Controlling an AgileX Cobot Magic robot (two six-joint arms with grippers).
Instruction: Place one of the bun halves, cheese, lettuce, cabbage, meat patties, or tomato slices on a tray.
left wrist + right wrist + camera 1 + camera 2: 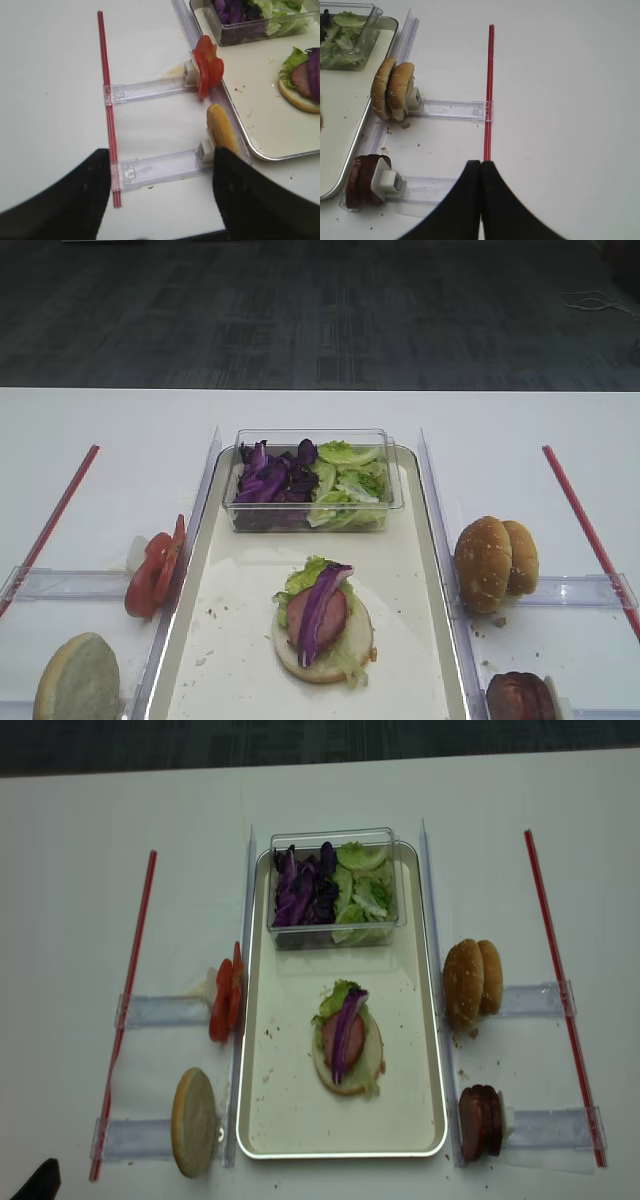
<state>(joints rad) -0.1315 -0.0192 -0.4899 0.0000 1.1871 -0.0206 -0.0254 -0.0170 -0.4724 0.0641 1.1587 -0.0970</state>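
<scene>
On the cream tray [240,640] lies a bottom bun with lettuce [305,575], a meat patty [325,618] and a purple cabbage strip [322,610] on top. Left of the tray, tomato slices [207,70] and a bun half [222,130] stand on edge. To its right stand two sesame bun halves [392,90] and meat patties [362,180]. No cheese shows. My left gripper [161,165] is open and empty over the rail beside the left bun half. My right gripper [481,164] is shut and empty, over bare table right of the patties.
A clear box [310,480] of purple shreds and green leaves sits at the tray's far end. Clear plastic rails [160,167] with white holders and two red strips [489,90] lie either side of the tray. Crumbs dot the tray and table.
</scene>
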